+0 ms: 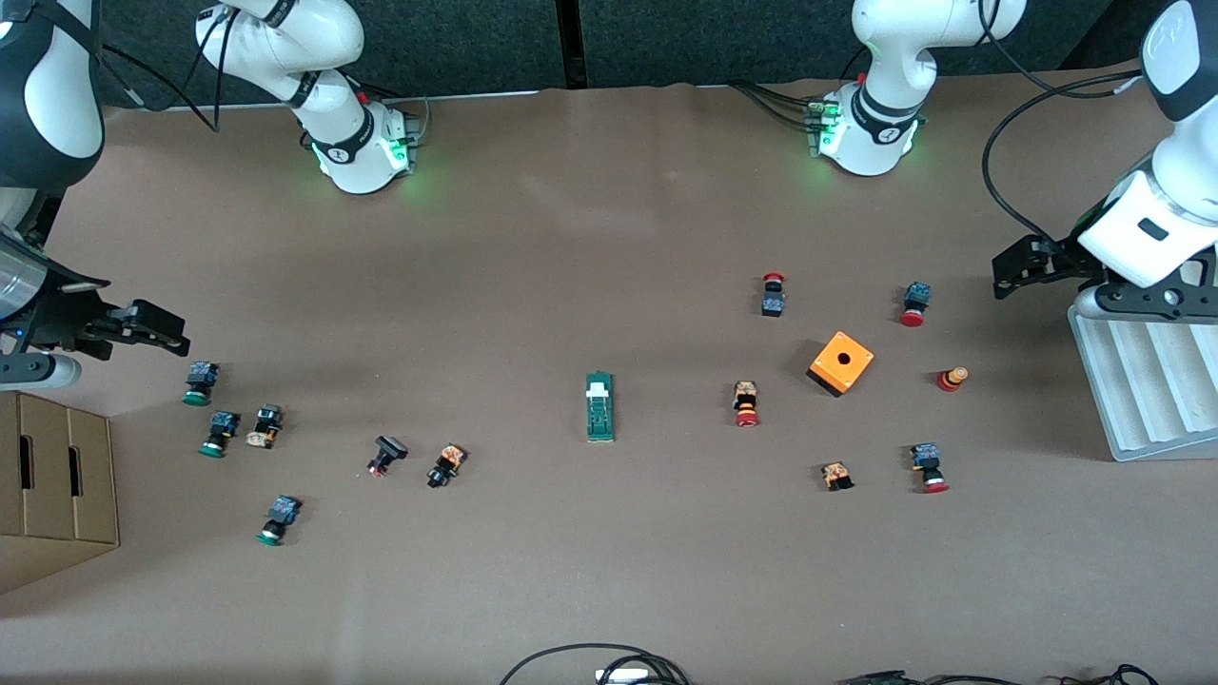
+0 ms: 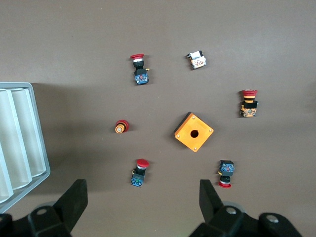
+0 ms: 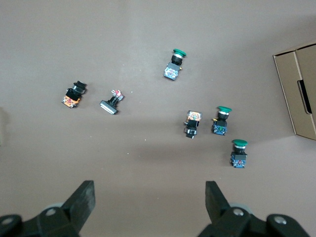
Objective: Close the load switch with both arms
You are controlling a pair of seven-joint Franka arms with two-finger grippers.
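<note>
Green load switch (image 1: pixel 599 407) lies mid-table, long axis toward the bases; 2 empty, spread grippers, left gripper (image 1: pixel 1011 271) and right gripper (image 1: pixel 157 328), flank it well apart, neither clearly nearer.

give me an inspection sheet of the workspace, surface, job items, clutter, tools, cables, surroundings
Surface: brown table, bare in the middle.
Job's things: green load switch with a white tab, lying alone, untouched.
Clutter: orange box and red push buttons toward the left arm's end; green push buttons toward the right arm's end.
Tools: left tool open over the red buttons; right tool open over the green buttons.
Cables: black cables at the table edge nearest the camera.
Surroundings: cardboard box, grey ribbed tray.
</note>
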